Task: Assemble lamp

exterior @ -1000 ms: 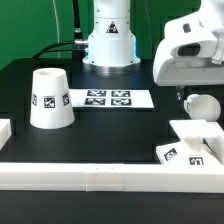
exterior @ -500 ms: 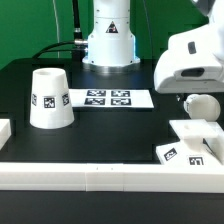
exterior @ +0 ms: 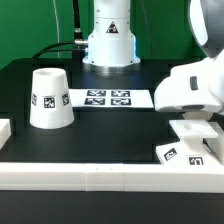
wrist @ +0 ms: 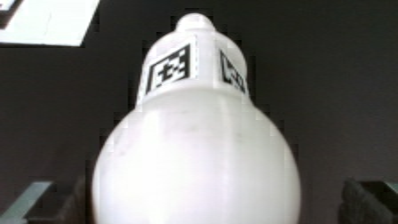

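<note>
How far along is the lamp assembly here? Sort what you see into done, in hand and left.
Done: nothing is joined; the shade stands alone and the base carries nothing visible. In hand: the pincer straddles the bulb, fingers either side, apparently not closed yet. Left: grip the bulb, fit it to the base, then add the shade.
</note>
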Action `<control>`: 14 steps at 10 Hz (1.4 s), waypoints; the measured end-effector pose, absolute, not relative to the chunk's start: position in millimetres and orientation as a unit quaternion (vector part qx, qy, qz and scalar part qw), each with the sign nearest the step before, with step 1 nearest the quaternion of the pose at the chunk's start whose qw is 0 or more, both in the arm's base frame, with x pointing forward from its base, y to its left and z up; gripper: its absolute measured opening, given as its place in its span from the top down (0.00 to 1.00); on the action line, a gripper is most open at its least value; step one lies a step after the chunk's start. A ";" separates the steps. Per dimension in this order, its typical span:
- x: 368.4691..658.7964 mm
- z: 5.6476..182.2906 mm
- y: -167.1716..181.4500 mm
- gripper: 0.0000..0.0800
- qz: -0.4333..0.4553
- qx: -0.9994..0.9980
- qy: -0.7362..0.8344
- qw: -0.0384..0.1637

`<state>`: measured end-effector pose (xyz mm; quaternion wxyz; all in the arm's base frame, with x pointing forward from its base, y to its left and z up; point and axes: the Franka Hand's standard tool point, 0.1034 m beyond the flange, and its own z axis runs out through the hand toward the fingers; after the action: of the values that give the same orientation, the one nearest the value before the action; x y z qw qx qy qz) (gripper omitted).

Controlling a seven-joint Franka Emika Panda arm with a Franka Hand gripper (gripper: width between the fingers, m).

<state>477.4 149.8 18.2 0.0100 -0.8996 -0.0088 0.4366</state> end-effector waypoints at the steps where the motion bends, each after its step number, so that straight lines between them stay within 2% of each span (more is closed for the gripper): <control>1: 474.9 13.2 149.9 0.13 0.436 -0.900 -0.008 0.010; 4: 462.3 3.2 146.0 0.13 0.438 -0.899 -0.005 0.007; 7: 460.4 2.8 145.8 0.13 0.440 -0.898 -0.005 0.007; 8: 461.6 3.2 146.2 0.26 0.439 -0.899 -0.005 0.007; 10: 462.9 3.7 146.0 0.28 0.438 -0.899 -0.005 0.008; 12: 466.9 8.9 143.7 0.28 0.435 -0.900 -0.017 0.012; 14: 477.7 28.5 137.1 0.28 0.428 -0.902 -0.043 0.027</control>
<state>477.7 137.1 28.5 0.0266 -0.9024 -0.0428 0.4279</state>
